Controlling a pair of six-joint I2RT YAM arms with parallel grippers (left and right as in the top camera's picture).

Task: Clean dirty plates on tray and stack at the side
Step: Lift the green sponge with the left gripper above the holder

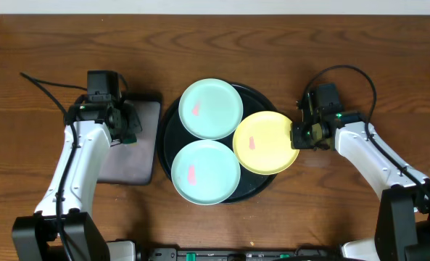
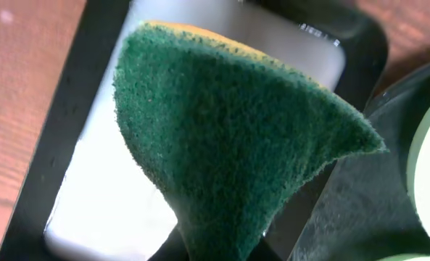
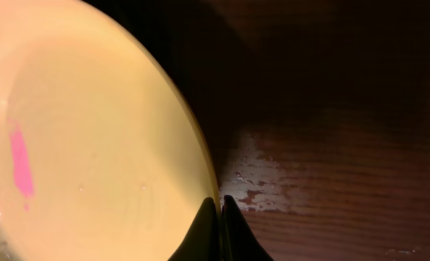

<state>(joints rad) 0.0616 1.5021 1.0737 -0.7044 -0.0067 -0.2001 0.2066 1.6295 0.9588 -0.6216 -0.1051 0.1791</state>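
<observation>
Two mint-green plates (image 1: 211, 109) (image 1: 205, 171) lie on the round black tray (image 1: 168, 127), each with a reddish smear. The yellow plate (image 1: 265, 142) with a pink smear rests over the tray's right rim. My right gripper (image 1: 299, 136) is shut on its right edge; in the right wrist view the fingers (image 3: 219, 203) pinch the yellow rim (image 3: 91, 145). My left gripper (image 1: 127, 125) is shut on a green scouring sponge (image 2: 229, 138), held above the rectangular black tray (image 2: 48, 181).
The rectangular black tray (image 1: 131, 163) with a whitish inside lies left of the round tray. The wooden table (image 1: 345, 43) surrounds everything; a worn pale patch (image 3: 262, 177) shows on the wood by the yellow plate.
</observation>
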